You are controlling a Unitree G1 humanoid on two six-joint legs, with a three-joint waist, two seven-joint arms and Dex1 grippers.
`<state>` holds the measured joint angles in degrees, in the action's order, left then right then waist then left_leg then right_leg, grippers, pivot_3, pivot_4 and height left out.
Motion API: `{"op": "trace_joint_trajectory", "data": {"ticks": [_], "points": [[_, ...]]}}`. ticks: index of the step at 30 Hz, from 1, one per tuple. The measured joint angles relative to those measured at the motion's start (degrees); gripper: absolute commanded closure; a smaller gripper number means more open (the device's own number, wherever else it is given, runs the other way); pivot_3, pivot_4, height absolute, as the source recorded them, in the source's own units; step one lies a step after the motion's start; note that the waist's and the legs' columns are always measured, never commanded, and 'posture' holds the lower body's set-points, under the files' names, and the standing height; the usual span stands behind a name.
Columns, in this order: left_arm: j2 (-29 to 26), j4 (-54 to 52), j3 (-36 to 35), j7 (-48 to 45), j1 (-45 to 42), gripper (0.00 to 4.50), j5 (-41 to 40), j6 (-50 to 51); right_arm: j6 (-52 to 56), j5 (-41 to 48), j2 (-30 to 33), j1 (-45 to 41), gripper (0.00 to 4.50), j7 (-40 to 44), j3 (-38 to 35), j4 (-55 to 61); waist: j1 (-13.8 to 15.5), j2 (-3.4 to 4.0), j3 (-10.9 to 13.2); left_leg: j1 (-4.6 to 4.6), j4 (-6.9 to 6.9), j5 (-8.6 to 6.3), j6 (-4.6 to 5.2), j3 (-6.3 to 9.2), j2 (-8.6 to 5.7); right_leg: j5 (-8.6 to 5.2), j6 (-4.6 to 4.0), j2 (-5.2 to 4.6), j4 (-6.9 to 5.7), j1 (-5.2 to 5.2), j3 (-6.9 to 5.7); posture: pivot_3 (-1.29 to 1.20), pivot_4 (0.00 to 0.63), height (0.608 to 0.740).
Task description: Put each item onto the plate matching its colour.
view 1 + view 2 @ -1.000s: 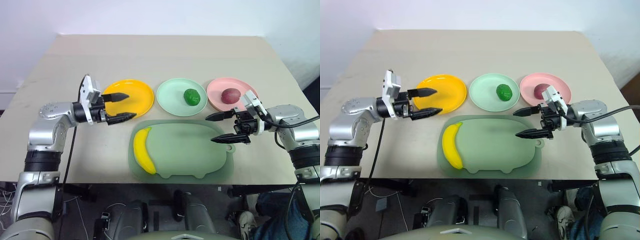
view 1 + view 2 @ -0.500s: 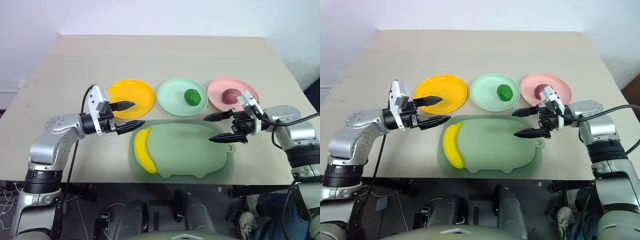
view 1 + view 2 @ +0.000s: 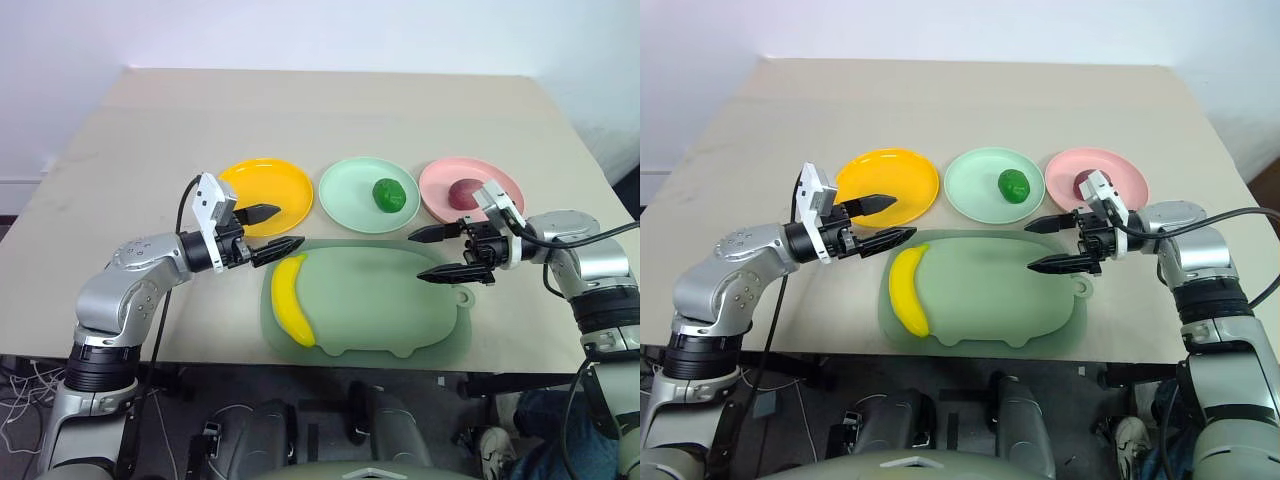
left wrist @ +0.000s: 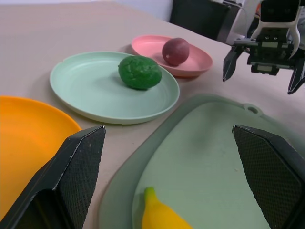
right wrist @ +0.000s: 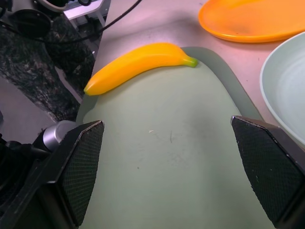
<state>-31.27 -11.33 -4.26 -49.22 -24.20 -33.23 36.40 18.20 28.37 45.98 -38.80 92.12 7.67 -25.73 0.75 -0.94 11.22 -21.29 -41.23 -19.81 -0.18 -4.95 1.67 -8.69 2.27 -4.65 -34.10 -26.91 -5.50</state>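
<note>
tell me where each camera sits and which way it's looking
Left and right eye views: on the head, looking forward and down at the table; both arms show, left gripper open by the yellow plate, right gripper open over the green board.
Left wrist view: looks between its fingers toward the green fruit, red fruit and the right gripper.
Right wrist view: looks along the board at the banana.
Shared: banana, board, yellow plate.

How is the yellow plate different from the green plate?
The yellow plate is orange-yellow, the green plate pale mint. The yellow plate has nothing on it, while the green plate holds a bumpy green fruit. The yellow plate is at the left end of the row, and the green plate is in the middle, next to the pink plate. Both are round, shallow and look the same size.
</note>
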Motion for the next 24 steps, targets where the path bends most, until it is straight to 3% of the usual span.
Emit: {"op": "trace_joint_trajectory", "data": {"ticks": [14,20,24], "points": [[5.1,-2.6,-1.0,8.2,1.3,0.00,-0.7,-1.3,0.4,-0.8,-0.5,-0.3,0.03,0.0,-1.3,-0.5,0.0,-0.01,0.0,0.04,-0.01,0.00,0.00,0.03,0.00,0.00,0.00,0.00,0.00,0.05,0.00,0.00,0.150,0.740],[10.9,-5.7,0.3,15.0,3.4,0.00,-1.2,-1.1,0.6,-1.2,-0.9,-0.3,0.03,0.0,-1.4,-0.5,0.1,-0.01,0.0,0.07,-0.04,-0.01,0.01,0.07,-0.01,0.00,0.00,-0.01,0.06,0.11,-0.02,0.00,0.150,0.740],[14.3,-7.0,-0.8,18.5,3.5,0.00,-6.5,3.7,0.6,-1.3,-1.0,-0.3,0.03,0.0,-1.4,-0.7,0.0,-0.02,0.0,0.08,-0.03,0.00,0.01,0.15,0.00,0.00,0.00,0.00,0.04,0.12,-0.02,0.00,0.150,0.740]]}}
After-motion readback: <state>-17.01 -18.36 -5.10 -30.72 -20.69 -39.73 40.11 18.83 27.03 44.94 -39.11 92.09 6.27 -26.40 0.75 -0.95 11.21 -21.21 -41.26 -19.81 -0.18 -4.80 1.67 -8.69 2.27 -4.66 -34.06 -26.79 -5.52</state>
